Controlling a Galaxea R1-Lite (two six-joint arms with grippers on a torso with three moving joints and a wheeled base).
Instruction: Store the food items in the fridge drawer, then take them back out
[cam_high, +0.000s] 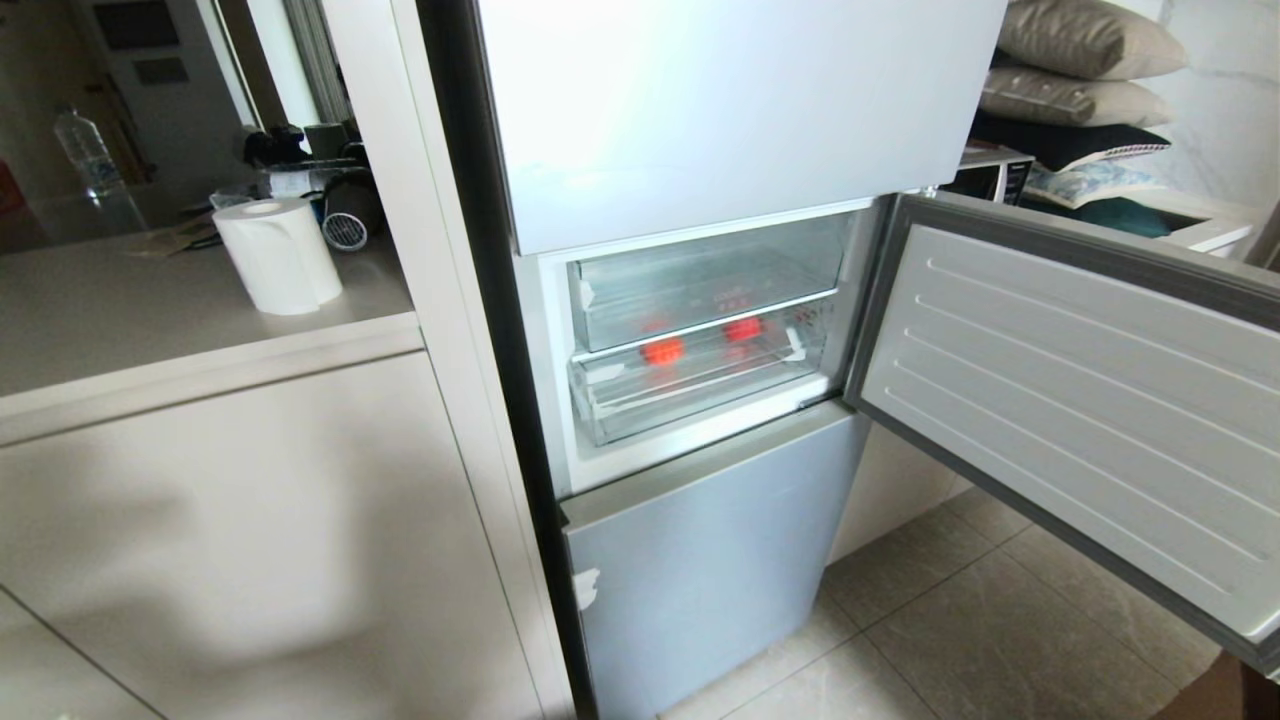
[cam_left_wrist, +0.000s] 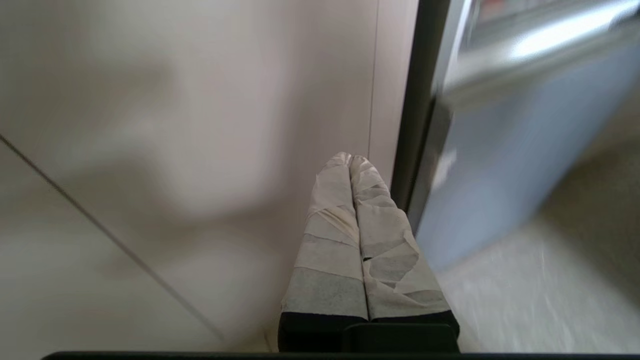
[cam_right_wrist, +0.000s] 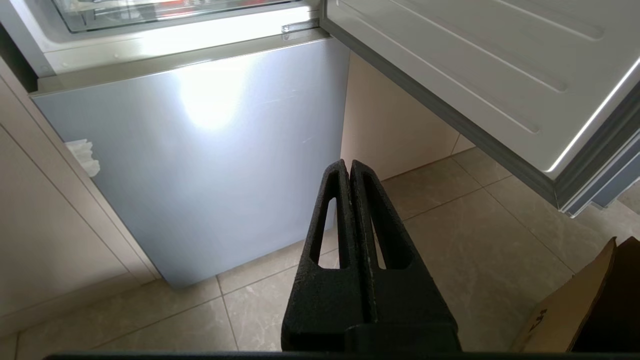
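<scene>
- Looking into the open fridge at centre frame in the head view: two red fruits (cam_high: 663, 350) sit inside the clear drawer (cam_high: 700, 385), one left of centre, the other (cam_high: 742, 329) further back and right
- Drawer looks pushed in, so my read is that storing is done and taking back out comes next
- Next move calls for an arm to come up, pull the drawer out, then spread its fingers for a fruit
- Neither arm shows in the head view
- Left gripper (cam_left_wrist: 350, 159), taped fingers pressed together and empty, faces the cabinet beside the fridge
- Right gripper (cam_right_wrist: 348, 165), black fingers clamped together and empty, points at the lower door (cam_right_wrist: 200, 160) and floor tiles (cam_right_wrist: 475, 250)
- The head and right wrist views both catch a cardboard box (cam_right_wrist: 585, 310) at lower right
</scene>
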